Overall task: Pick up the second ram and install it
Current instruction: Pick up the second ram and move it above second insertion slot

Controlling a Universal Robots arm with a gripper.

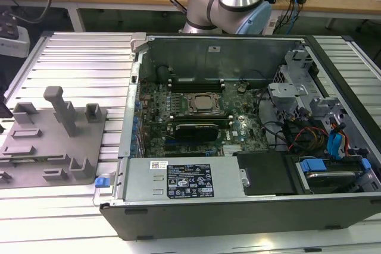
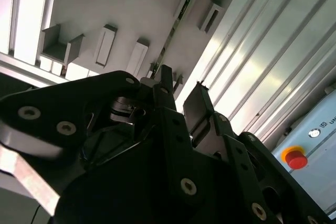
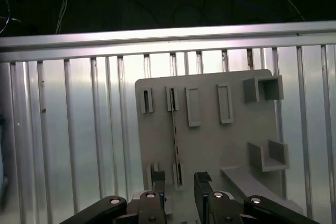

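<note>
The second ram [image 3: 175, 140] stands on edge in a slot of the grey moulded holder plate [image 3: 220, 145], just a thin dark sliver from here. And here I am, gripper [image 3: 179, 178] poised at its near end, fingers [image 3: 202, 182] spread, gripping nothing. Pick-up stage, I'd say. A clean pinch calls for centring that narrow edge between my flat black pads. The ribbed aluminium table [image 3: 79, 129] gleams beneath.

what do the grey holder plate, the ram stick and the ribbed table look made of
The holder plate looks like matte grey plastic: dull, even, no glare. The ram stick, seen edge-on, is thin and dark; material unclear. The ribbed table is likely bare aluminium: bright streaky reflections.
</note>
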